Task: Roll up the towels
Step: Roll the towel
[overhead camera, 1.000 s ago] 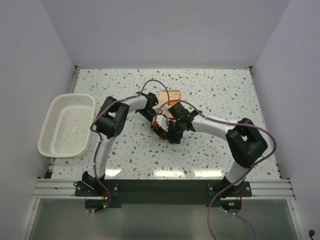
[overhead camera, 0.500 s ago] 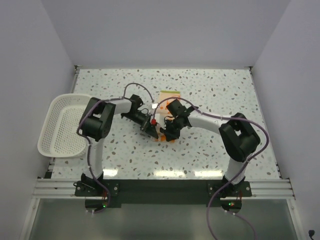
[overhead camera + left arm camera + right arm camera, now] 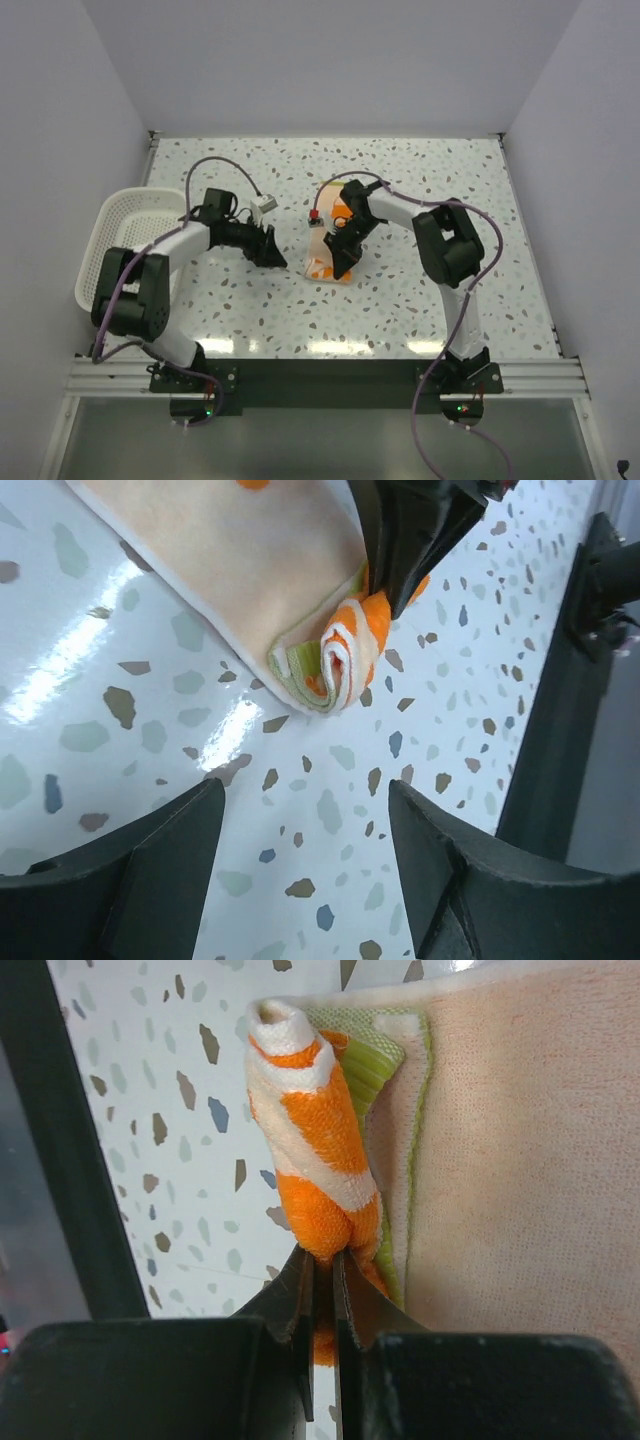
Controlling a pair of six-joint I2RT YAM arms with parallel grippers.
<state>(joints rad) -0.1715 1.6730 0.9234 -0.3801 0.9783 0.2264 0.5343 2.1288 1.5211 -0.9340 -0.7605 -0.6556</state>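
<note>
Writing: the small white tag (image 3: 263, 206) on the cable by the left wrist is too small to read. The towel (image 3: 320, 262) shows only pattern, i.e. orange w/ white bands and a thin green edge.

The towel lies approx. in the middle of the speckled table (image 3: 420, 290), as a narrow strip running away from the arm bases. Its near end is wound into a small tight roll (image 3: 308, 1120), orange and white outside, w/ the spiral of layers visible from the left wrist view (image 3: 338, 665). The flat part (image 3: 520, 1160) is peach-cream and lies on the table just beside the roll, joined to it.

The right gripper (image 3: 320, 1265) is clenched on one end of the roll: both fingers are pressed together w/ orange cloth pinched btw. them. From above, this gripper (image 3: 343, 262) sits on the right side of the towel's near end, and the right arm partly hides the strip's middle.

The left gripper (image 3: 305, 790) is released, fingers spread wide, w/ only bare table btw. them. The roll is in front of it, apart and not touching. In the top view it (image 3: 275, 257) is near the towel's left side, w/ a gap of table in btw.

Other things: a white mesh basket (image 3: 100, 235) at the table's left edge, well apart from the towel, beside the left arm's elbow. Purple cables (image 3: 215, 165) loop over both arms. A black rail (image 3: 320, 375) runs along the near edge. A small red part (image 3: 313, 215) sits by the right wrist, over the strip.
</note>
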